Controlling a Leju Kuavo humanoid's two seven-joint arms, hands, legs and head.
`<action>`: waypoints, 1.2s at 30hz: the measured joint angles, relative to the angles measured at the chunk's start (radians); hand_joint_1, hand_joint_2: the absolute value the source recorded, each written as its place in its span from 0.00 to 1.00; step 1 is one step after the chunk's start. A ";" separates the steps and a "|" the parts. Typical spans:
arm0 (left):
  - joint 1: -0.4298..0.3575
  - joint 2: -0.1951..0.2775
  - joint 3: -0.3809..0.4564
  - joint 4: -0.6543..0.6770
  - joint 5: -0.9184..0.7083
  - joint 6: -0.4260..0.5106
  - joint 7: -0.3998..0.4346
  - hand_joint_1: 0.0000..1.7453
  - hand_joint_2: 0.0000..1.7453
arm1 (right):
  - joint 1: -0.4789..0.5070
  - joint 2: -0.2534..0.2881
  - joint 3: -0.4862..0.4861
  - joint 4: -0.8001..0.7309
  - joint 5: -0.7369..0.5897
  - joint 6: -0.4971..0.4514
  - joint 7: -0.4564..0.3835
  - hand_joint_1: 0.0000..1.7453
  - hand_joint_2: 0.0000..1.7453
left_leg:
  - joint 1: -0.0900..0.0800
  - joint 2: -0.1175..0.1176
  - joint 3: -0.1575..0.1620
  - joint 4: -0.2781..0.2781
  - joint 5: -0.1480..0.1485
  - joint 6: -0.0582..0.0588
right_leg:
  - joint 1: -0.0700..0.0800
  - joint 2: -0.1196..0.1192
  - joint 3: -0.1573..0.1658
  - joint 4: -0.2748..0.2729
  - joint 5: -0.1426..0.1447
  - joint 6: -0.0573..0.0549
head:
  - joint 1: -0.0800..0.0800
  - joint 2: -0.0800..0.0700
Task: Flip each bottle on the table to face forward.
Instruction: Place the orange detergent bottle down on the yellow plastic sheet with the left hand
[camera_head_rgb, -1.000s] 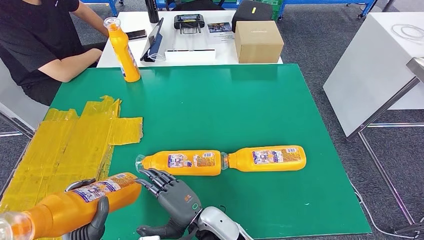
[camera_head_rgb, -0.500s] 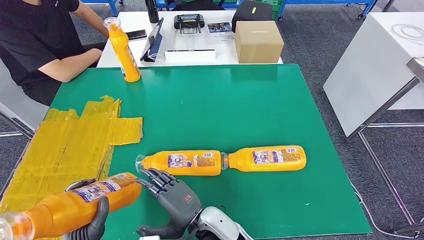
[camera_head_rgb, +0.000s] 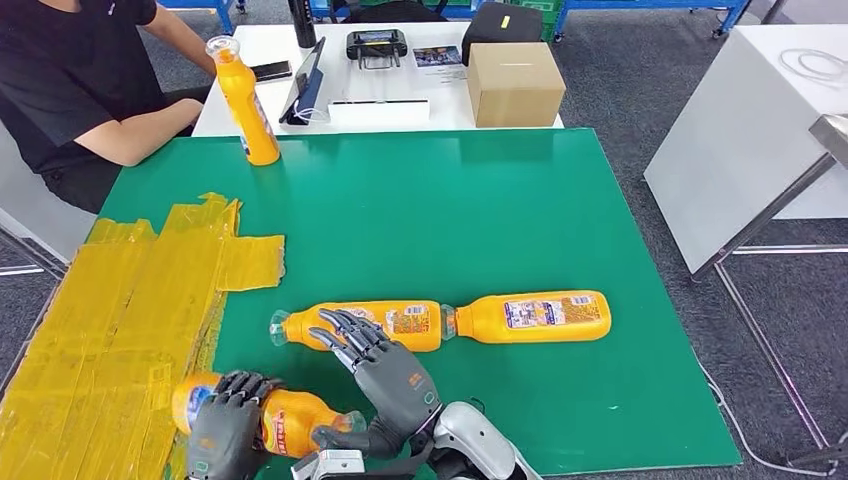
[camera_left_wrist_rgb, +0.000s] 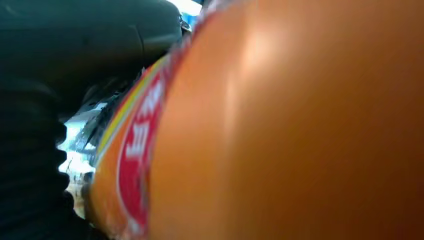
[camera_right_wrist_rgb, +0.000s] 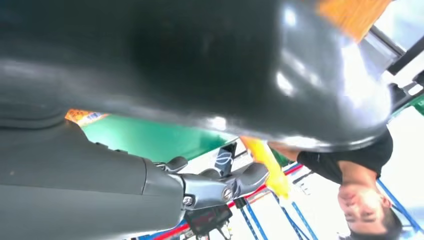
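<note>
Orange bottle (camera_head_rgb: 285, 420), red label up, is held above the near edge of the green desk (camera_head_rgb: 520, 210), gripped by the left hand (camera_head_rgb: 222, 435). Right hand (camera_head_rgb: 385, 375), fingers spread and empty, hovers by two lying bottles (camera_head_rgb: 365, 325) (camera_head_rgb: 530, 317); a fourth (camera_head_rgb: 245, 100) stands upright.

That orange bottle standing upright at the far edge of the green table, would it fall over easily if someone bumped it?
Probably yes. The upright bottle is tall and slim on a narrow base, so a sideways nudge near its cap would likely tip it. It looks full of orange liquid, which may steady it somewhat. Once down, its rounded body could roll on the smooth green table.
</note>
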 joint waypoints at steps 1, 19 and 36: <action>0.000 0.002 0.004 0.009 0.008 0.000 0.000 1.00 1.00 | 0.003 -0.003 -0.002 -0.004 0.001 0.000 0.000 0.00 0.00 | 0.000 0.000 0.000 0.000 0.000 0.000 | 0.000 0.000 -0.001 0.000 0.000 0.000 | 0.000 0.000; -0.022 0.019 0.026 0.044 0.187 -0.019 0.017 1.00 1.00 | 0.008 -0.020 -0.006 -0.018 0.004 -0.003 0.000 0.00 0.00 | 0.000 -0.002 0.001 0.000 0.000 0.000 | 0.000 -0.002 0.001 0.000 0.000 0.000 | 0.000 0.000; -0.078 0.072 -0.007 0.117 0.074 -0.104 0.165 0.82 1.00 | 0.003 -0.023 -0.006 -0.022 -0.006 0.004 -0.001 0.00 0.00 | 0.000 -0.002 0.005 0.000 0.000 0.000 | 0.000 -0.002 0.005 0.000 0.000 0.000 | 0.000 0.000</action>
